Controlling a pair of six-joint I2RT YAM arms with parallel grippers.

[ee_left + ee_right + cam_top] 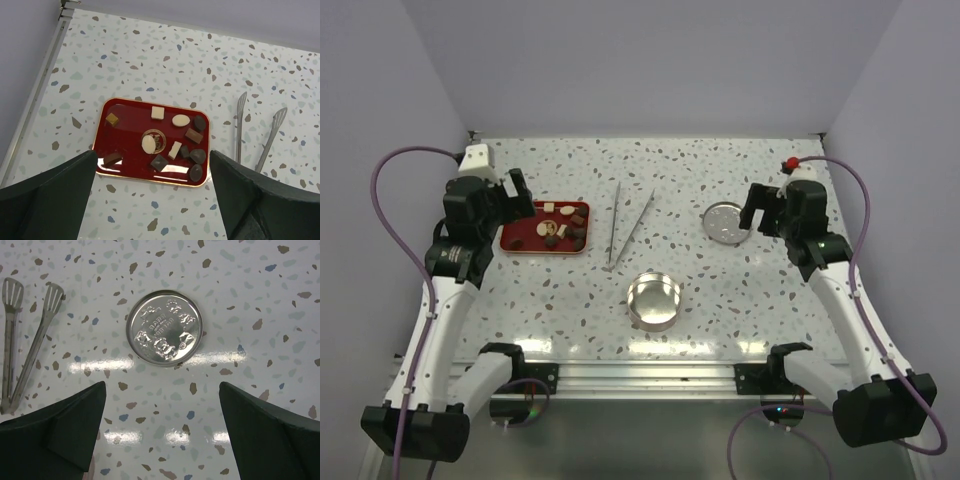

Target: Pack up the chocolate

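Speckled table (720,170), chocolate (148,144) on red tray (127,107), left claw (152,160) wide, right claw (162,387) wide beside lid (164,333)

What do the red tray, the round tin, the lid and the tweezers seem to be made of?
The red tray looks like glossy lacquered plastic or metal: it reflects light, with a gold rim. The round tin and the lid look like bare shiny metal; the lid is embossed. The tweezers look like steel, grey and duller.
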